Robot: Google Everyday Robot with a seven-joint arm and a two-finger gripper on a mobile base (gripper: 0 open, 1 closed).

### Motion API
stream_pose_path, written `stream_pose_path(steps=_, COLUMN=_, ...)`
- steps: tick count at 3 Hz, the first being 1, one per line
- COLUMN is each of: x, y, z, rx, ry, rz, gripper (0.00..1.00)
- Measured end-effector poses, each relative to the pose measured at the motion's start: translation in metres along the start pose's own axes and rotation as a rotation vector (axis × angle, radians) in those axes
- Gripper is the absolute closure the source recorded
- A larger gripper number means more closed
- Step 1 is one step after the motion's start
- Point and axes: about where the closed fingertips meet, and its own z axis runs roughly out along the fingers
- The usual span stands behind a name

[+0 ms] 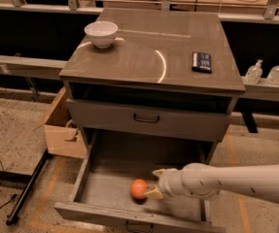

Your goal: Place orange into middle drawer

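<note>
The orange (pixel 139 189) lies on the flat grey floor of the pulled-out middle drawer (pixel 105 191), near its front wall and about midway across. My gripper (pixel 155 182) reaches in from the right on a white arm and sits just to the right of the orange. Its two tan fingertips (pixel 153 193) are spread apart, one above the other. The lower one is close beside the fruit; neither closes around it. The gripper is open and empty.
A white bowl (pixel 101 33) and a small dark flat object (pixel 201 62) sit on the cabinet top. The upper drawer front (pixel 146 118) is closed. A cardboard box (pixel 60 130) stands at the left, two bottles (pixel 253 72) on a shelf at the right.
</note>
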Motion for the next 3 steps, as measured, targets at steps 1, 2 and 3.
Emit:
stream_pose_path(steps=1, x=0.012, y=-0.02, z=-0.051, rx=0.099, ry=0.045, rz=-0.003, gripper=0.65)
stream_pose_path(steps=2, x=0.025, y=-0.044, z=-0.103, rx=0.18, ry=0.11, rz=-0.02, gripper=0.89)
stream_pose_path(steps=3, x=0.026, y=-0.05, z=-0.11, rx=0.196, ry=0.115, rz=-0.02, gripper=1.0)
